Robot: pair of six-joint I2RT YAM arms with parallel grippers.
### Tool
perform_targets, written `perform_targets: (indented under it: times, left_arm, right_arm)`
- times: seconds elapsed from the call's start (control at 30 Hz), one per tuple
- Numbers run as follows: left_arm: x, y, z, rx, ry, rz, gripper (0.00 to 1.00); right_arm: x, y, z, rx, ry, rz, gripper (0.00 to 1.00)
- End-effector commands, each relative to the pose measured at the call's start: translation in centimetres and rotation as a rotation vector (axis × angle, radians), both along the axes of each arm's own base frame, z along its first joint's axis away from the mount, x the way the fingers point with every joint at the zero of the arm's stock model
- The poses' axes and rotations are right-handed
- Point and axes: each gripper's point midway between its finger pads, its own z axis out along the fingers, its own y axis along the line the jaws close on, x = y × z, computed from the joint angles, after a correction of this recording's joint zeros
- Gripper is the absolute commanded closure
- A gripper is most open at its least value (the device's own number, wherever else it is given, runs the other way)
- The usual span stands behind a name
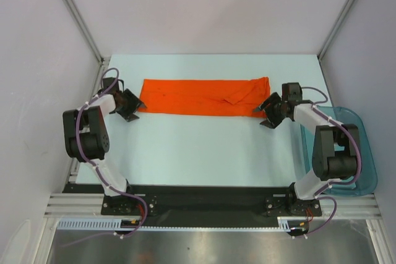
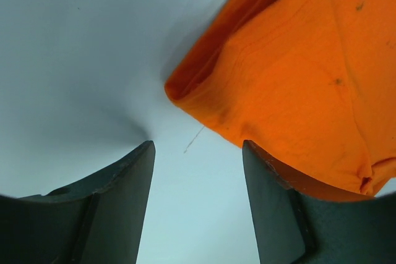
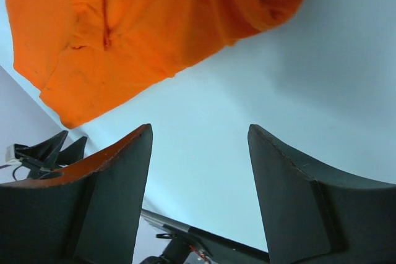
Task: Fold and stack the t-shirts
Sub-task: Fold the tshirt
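Your orange t-shirt [image 1: 204, 97] lies flat on the pale table [image 1: 204, 159], folded into a long band that runs left to right across the far half. There's a flap of cloth turned over near its right end.

Your left gripper [image 1: 127, 106] sits just beside the band's left end, at the near corner. From the left wrist, the left gripper [image 2: 198, 146] has its jaws spread wide with only bare table between them. The t-shirt [image 2: 291, 78] shows its folded edge just past the right-hand finger [image 2: 278, 214], a few small dark specks on the cloth. You've got nothing gripped there, and I can't tell if that finger touches the fabric.

Over on the other side, your right gripper [image 1: 271, 112] sits just beside the right end, again at the near corner. The right wrist view shows the right gripper [image 3: 199, 131] gaping too, jaws empty, bare table in the gap, and the t-shirt [image 3: 154, 23] lying just beyond the fingertips, apart from them.

A translucent teal bin [image 1: 366, 153] rests at the table's right edge, behind your right arm, well apart from the shirt.
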Motion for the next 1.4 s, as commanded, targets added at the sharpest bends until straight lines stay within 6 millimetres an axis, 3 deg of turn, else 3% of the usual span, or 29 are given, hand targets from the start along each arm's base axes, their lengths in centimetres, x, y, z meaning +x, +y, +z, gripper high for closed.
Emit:
perform_targets:
  times: [0.0,0.27,0.3,0.33,0.53,0.63,0.73,0.77,0.8,0.83,0.87,0.9,0.93,0.97,1.03,1.07,1.1,1.13,1.17,1.2,1.23,1.27,1.3,1.37]
  left_arm:
    - [2.2,0.8,0.4,-0.012,-0.023,0.084,0.36]
    - [2.9,2.4,-1.3,0.035,0.021,0.101,0.5]
    - [2.9,2.6,-1.6,0.041,0.025,0.087,0.55]
    - [2.9,2.6,-1.8,0.045,0.035,0.079,0.68]
    - [2.6,3.0,-1.4,0.085,0.024,0.017,0.98]
    - [1.2,2.3,-1.9,0.075,0.036,-0.009,1.0]
    - [-1.0,1.0,-2.3,0.059,0.058,-0.031,1.0]
    - [-2.6,0.5,-3.1,0.06,0.091,-0.033,1.0]
    - [-3.0,0.2,-1.8,0.067,0.062,-0.014,1.0]
    - [-3.4,-0.5,-1.6,0.086,0.052,-0.012,1.0]
    - [-5.5,-1.1,-2.6,0.083,0.088,-0.009,1.0]
    - [-5.8,-1.6,-1.3,0.073,0.057,0.02,1.0]
    - [-6.5,-2.8,-1.3,0.065,0.052,0.008,1.0]
    - [-8.1,-3.7,-1.9,0.054,0.071,0.003,1.0]
    - [-9.1,-6.0,-1.3,0.051,0.052,-0.04,1.0]
    - [-10.2,-6.6,-1.8,0.049,0.072,-0.043,1.0]
    - [-10.9,-7.3,-1.9,0.045,0.081,-0.059,1.0]
    - [-11.6,-8.7,-1.6,0.04,0.072,-0.099,1.0]
    - [-12.8,-9.3,-2.2,0.038,0.093,-0.115,1.0]
    - [-13.5,-9.8,-2.2,0.039,0.094,-0.129,1.0]
    - [-14.3,-11.2,-1.8,0.04,0.072,-0.171,1.0]
    - [-15.6,-11.7,-2.4,0.033,0.089,-0.168,1.0]
    - [-16.4,-12.3,-2.4,0.022,0.085,-0.184,1.0]
    - [-18.1,-14.4,-2.2,-0.012,0.063,-0.225,1.0]
  right_arm:
    - [2.2,0.4,2.3,0.065,-0.123,-0.093,0.31]
    - [2.3,0.0,-0.6,0.077,-0.086,-0.196,0.32]
    - [2.5,0.0,-0.9,0.086,-0.079,-0.208,0.32]
    - [2.4,0.1,-1.8,0.084,-0.052,-0.211,0.33]
    - [1.9,-0.4,-3.9,0.075,-0.006,-0.283,0.4]
    - [2.8,-1.1,-4.6,0.046,-0.021,-0.305,0.46]
    - [4.7,-1.4,-4.7,0.049,-0.06,-0.294,0.68]
    - [5.2,-1.5,-4.8,0.046,-0.071,-0.285,0.7]
    - [5.5,-1.5,-5.7,0.042,-0.059,-0.275,0.7]
    - [6.9,-1.3,-4.9,0.04,-0.093,-0.258,0.71]
    - [7.3,-1.5,-5.2,0.017,-0.092,-0.236,0.7]
    - [7.7,-1.7,-6.0,0.004,-0.076,-0.226,0.69]
    - [8.3,-1.8,-6.3,-0.002,-0.073,-0.219,0.68]
    - [9.9,-2.2,-5.3,-0.002,-0.105,-0.218,0.67]
    - [10.9,-2.4,-6.6,-0.018,-0.097,-0.175,0.66]
    - [13.1,-2.8,-5.3,-0.018,-0.146,-0.165,0.66]
    - [13.8,-2.5,-5.5,-0.017,-0.156,-0.132,0.66]
    - [14.0,-2.4,-7.0,-0.023,-0.113,-0.115,0.67]
    - [15.8,-2.1,-6.2,-0.022,-0.155,-0.094,0.66]
    - [17.0,-3.4,-6.1,-0.04,-0.182,-0.08,0.67]
    - [17.4,-3.4,-8.0,-0.048,-0.16,-0.065,0.67]
    - [18.2,-3.3,-8.0,-0.049,-0.175,-0.052,0.68]
    - [20.0,-3.2,-6.7,-0.047,-0.224,-0.038,0.68]
    - [21.3,-3.1,-8.1,-0.055,-0.231,-0.027,0.69]
